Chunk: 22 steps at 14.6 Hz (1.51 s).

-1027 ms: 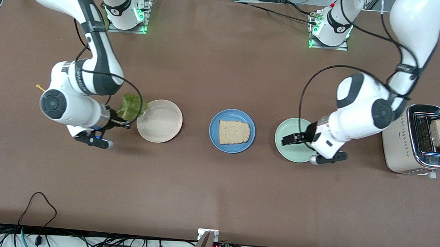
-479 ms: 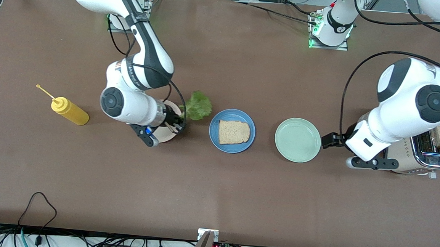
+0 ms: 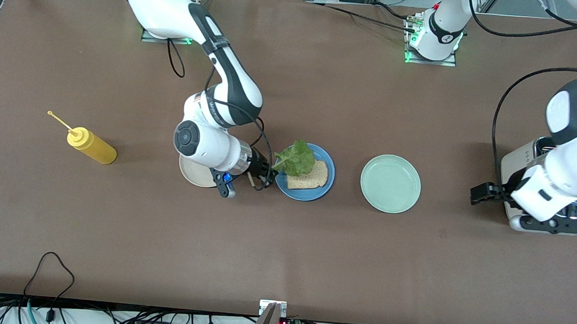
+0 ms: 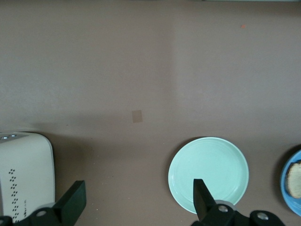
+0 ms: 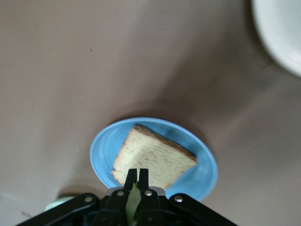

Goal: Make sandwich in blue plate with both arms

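Observation:
The blue plate (image 3: 312, 195) lies mid-table with one slice of pale bread (image 3: 315, 177) on it. My right gripper (image 3: 267, 173) is shut on the stem of a ruffled green lettuce leaf (image 3: 296, 158), which hangs over the plate and the bread. The right wrist view shows the shut fingers (image 5: 139, 175), the lettuce (image 5: 134, 200) between them, the bread (image 5: 153, 160) and the plate (image 5: 202, 172). My left gripper (image 3: 482, 194) is open and empty over the table between the mint-green plate (image 3: 390, 184) and the toaster (image 3: 511, 168). A second slice is hidden.
A cream plate (image 3: 191, 175) lies half under the right arm's wrist. A yellow squeeze bottle (image 3: 90, 146) lies toward the right arm's end. The left wrist view shows the mint-green plate (image 4: 208, 174), the toaster (image 4: 23, 174) and my open left gripper (image 4: 136, 207).
The right arm carried the lettuce from beside the cream plate to over the blue plate. The left arm swung from the mint-green plate toward the toaster, covering the slice in it.

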Motion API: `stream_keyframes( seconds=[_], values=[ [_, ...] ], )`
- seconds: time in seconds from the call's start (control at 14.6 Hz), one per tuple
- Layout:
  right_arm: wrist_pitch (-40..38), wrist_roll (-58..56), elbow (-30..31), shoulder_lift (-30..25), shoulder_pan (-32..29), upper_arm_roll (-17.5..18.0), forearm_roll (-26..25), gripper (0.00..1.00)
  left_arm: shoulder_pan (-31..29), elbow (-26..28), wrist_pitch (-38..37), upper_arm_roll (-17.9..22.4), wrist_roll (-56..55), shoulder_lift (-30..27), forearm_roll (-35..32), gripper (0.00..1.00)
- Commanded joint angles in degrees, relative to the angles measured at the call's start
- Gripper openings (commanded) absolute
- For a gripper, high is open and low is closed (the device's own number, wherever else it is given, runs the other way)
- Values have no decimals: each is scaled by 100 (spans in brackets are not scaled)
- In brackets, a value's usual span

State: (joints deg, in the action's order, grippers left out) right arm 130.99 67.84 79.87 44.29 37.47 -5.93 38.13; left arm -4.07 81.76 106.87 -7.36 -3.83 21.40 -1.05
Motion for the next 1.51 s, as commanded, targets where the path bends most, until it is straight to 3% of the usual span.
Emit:
stream_keyframes(
  seconds=[0.0,0.27,0.55,0.62,0.68,0.75,0.82,0.89,0.96,1.16,1.44],
  values=[
    [234,177,-262,317,102,56,229,0,213,103,-132,393,391,-539,220,100],
    [505,283,-262,563,164,242,239,0,117,463,-1043,560,330,-1260,167,100],
    [541,221,-262,704,296,242,230,1,108,945,-1099,508,95,-1795,158,100],
    [541,212,-270,704,287,242,230,6,108,1138,-1099,481,-125,-1971,149,100],
    [541,203,-262,704,287,233,230,24,117,1340,-1090,429,-223,-2121,140,100],
    [541,195,-262,713,278,233,230,58,108,1421,-1072,420,-198,-2175,140,100],
    [533,177,-262,722,252,233,230,79,108,1430,-1072,428,-136,-2175,140,100],
    [533,160,-262,722,226,233,213,83,91,1430,-1081,428,-40,-2175,140,100],
    [524,168,-270,713,225,233,212,94,64,1448,-1081,428,57,-2184,140,100],
    [436,177,-401,669,173,198,195,100,64,1500,-1116,420,101,-2219,131,100],
    [226,177,-525,459,137,41,-94,100,108,1422,-1222,420,250,-2035,131,100]
  ],
)
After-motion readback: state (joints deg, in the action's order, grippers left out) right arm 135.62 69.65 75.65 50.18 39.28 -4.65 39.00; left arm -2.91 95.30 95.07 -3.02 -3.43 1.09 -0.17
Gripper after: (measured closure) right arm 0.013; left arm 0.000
